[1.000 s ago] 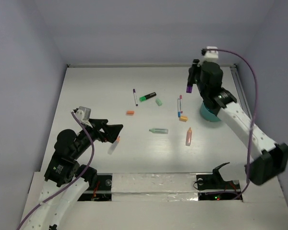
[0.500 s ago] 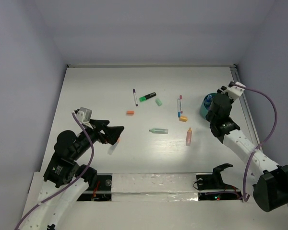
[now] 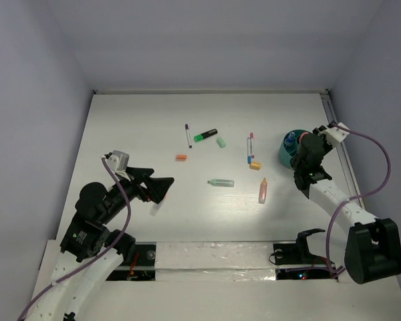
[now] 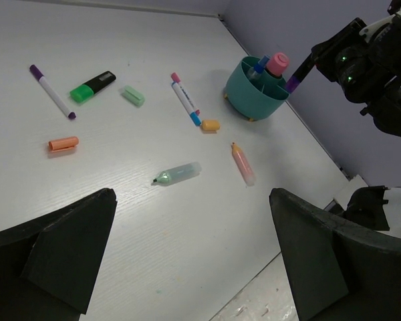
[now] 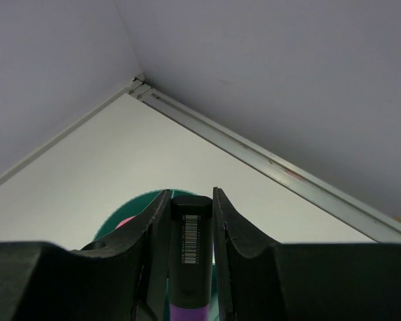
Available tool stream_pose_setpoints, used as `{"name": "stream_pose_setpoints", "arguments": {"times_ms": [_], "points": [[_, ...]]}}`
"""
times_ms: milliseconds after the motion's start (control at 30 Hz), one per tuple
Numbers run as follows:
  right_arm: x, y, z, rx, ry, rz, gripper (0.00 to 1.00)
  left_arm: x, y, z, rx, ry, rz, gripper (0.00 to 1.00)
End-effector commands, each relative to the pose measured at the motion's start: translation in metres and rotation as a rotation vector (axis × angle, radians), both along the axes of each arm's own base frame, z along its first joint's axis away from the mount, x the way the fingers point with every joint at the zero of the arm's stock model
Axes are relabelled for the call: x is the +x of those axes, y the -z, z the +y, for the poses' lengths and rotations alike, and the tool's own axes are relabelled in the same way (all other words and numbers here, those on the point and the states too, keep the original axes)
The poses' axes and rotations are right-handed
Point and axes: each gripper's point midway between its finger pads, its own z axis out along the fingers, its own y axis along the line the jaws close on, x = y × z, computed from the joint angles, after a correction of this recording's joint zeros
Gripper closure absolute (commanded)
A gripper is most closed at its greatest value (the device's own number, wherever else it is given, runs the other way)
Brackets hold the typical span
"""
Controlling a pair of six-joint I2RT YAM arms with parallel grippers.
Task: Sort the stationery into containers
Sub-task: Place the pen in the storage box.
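Right gripper [image 5: 190,198]: clenched on a black-and-purple marker [image 5: 191,257] — both fingers press the black barrel, its barcode label faces the wrist camera, and the purple part sits lower down.
Marker's place: in the air at the far-right side of the teal tub [image 4: 250,103], purple end pointing down toward the rim. Whether it touches the rim cannot be told.
Teal tub: upright near the right edge of the table [image 3: 140,127].
Inside the tub: a pink-capped tube [image 4: 277,63] and a blue pen [image 4: 260,65], both standing above the rim.
Left gripper [image 3: 163,188]: released, fingers spread wide with nothing between them, hovering over the near-left part of the table.
By the left gripper: in the top view a pale marker [image 3: 157,204] lies on the table, partly hidden by the fingers.
Middle of the table: a pale-green marker [image 4: 177,174] lies alone, and a salmon marker [image 4: 242,164] lies to its right, near the tub but apart from it.
Left of the tub: 2 thin pens [image 4: 185,99] lie side by side with pink and blue ends, and a small orange cap [image 4: 210,125] sits just beside the blue end.
Farther left: a purple-capped pen [image 4: 51,90], a black-and-green highlighter [image 4: 92,87] and a pale-green cap [image 4: 132,95] — each apart from the others.
Near side of that group: an orange stub [image 4: 63,143], lying flat.
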Motion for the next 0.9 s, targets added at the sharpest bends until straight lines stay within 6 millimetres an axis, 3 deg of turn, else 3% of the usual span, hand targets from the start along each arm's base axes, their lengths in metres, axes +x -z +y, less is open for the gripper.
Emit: {"name": "stream_pose_setpoints", "arguments": {"times_ms": [0, 433, 867], "points": [[-0.003, -0.012, -0.009, 0.040, 0.072, -0.119, 0.88, 0.001, -0.011, -0.001, -0.019, 0.003, -0.044, 0.01], [0.001, 0.017, -0.019, 0.047, 0.126, -0.098, 0.86, 0.002, -0.009, 0.000, -0.015, -0.006, -0.031, 0.01], [0.017, 0.021, -0.017, 0.050, 0.103, -0.099, 0.81, 0.005, -0.007, 0.001, -0.011, -0.017, -0.023, 0.01]]}}
